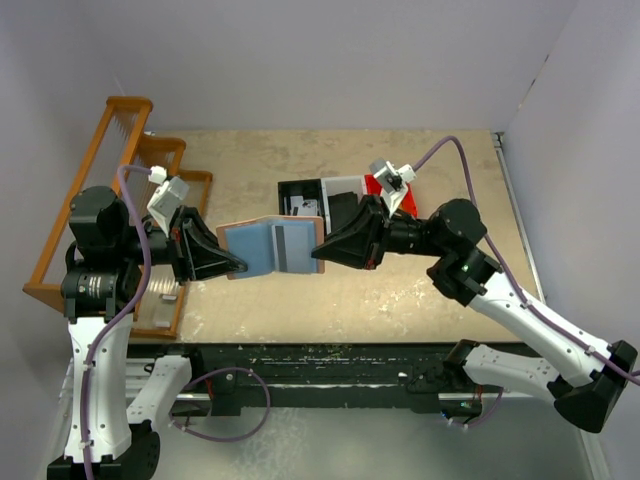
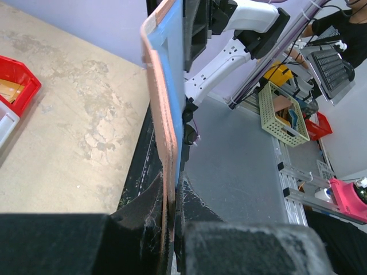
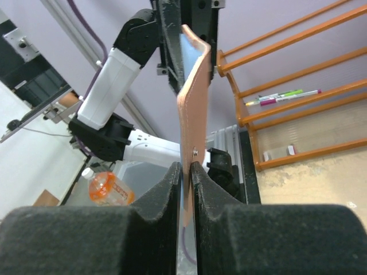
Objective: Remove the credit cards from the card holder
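At the near edge of the bench, the two arms reach inward from their bases and meet over the middle. Between them hangs the card holder, spread open and lifted off the bench, with its light blue lining facing up in the overhead view. The left jaws are clamped on its left edge. In the left wrist view the salmon cover and blue lining run edge-on away from the closed pads. The right jaws are pinched shut on the opposite edge, just below a small metal stud on the salmon cover. A pale credit card with a dark stripe lies against the lining of the half nearer the right jaws; no second card can be made out. Beyond the holder, a black bin, a white bin and a red bin sit in a row on the bench. An orange wooden rack stands along the left side, with pens lying on one shelf.
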{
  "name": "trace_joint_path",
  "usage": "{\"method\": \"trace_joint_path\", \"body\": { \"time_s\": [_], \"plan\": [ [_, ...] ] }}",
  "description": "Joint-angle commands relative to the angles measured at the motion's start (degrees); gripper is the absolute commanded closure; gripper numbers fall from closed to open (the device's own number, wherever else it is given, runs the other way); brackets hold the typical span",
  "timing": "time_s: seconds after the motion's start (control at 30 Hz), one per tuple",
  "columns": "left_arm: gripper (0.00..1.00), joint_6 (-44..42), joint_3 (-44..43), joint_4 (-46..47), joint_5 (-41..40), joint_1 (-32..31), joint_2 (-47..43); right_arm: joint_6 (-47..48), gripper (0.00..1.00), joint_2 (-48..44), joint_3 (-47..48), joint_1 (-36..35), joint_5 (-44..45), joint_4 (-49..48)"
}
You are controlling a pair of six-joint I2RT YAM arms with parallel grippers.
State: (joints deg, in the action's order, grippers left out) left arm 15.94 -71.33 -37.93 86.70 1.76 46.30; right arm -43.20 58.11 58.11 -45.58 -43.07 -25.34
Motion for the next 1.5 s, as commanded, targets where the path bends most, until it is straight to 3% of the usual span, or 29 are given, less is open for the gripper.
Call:
{"method": "trace_joint_path", "body": {
  "time_s": [0.0, 0.33, 0.57, 0.97, 1.07, 1.3, 1.47],
  "plan": [
    [1.00, 1.39, -0.56, 2.96, 0.88, 0.17, -0.48, 2.59, 0.82, 0.63, 2.30, 0.06, 5.59, 2.83],
    [1.00, 3.47, -0.65, 5.13, 2.34, 0.16, -1.05, 3.40, 0.74, 1.48, 2.34, -0.82, 7.28, 2.99],
    [1.00, 3.12, -0.21, 4.98, 2.42, 0.17, -1.01, 2.48, 0.78, -2.40, 2.75, -0.82, -1.48, 1.24],
    [1.00, 4.17, -1.08, 5.50, 2.24, 0.17, -1.22, 4.35, 0.86, -1.34, 4.42, -0.82, 1.66, 4.22],
    [1.00, 4.28, -1.35, 5.54, 2.25, 0.17, -1.24, 4.92, 0.77, -0.42, 5.32, -0.82, 2.96, 5.33],
    [1.00, 4.09, -1.21, 5.57, 2.33, 0.17, -1.18, 5.47, 0.73, -0.34, 5.12, -0.82, 3.82, 6.68],
    [1.00, 4.15, -1.31, 5.68, 2.34, 0.15, -0.92, 3.88, 0.99, -1.37, 3.88, -0.83, 0.40, 4.67]
  ]
}}
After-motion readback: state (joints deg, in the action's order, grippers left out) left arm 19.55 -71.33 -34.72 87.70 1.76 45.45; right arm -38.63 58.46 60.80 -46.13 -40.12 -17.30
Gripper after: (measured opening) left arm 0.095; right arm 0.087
